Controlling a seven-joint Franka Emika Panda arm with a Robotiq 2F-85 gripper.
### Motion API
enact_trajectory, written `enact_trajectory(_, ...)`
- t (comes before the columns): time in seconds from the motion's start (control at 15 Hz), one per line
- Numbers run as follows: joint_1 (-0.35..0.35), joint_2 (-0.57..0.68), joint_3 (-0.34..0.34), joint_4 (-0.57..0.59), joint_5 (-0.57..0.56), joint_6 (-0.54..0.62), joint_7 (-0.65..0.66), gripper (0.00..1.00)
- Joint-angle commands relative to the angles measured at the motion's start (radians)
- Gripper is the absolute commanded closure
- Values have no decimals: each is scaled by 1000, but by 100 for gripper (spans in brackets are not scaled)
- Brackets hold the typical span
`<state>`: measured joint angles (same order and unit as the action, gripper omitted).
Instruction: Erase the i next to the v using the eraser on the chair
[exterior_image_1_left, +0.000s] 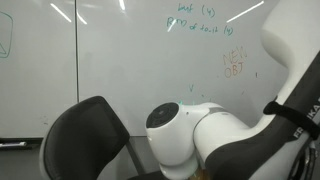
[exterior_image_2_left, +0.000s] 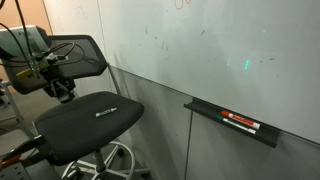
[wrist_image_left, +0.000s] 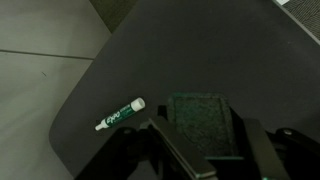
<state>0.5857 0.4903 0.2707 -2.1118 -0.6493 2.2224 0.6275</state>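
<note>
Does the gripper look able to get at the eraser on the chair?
Likely yes: in the wrist view the eraser sits inside the gripper, seemingly gripped; the green marker lies beside it, not blocking.

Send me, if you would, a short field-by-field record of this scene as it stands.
setting: whiteboard with teal writing and orange scribbles
chair: black chair, its seat under the arm
gripper: gripper low over the seat, shut on the eraser
eraser: eraser, dark green felt, between the fingers; cannot tell whether it has left the seat
marker: marker lying on the seat beside the eraser, apart from it
tray: tray under the board, holding pens
</note>
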Motion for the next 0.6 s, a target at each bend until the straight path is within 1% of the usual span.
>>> enact_trajectory(0.0,42,58,-8,92,39,-47,-43,68)
enact_trajectory(0.33,76,141,-36,201,103,-124,-84,68)
enact_trajectory(0.53,99,197,-70,289,142,-211,-83,68)
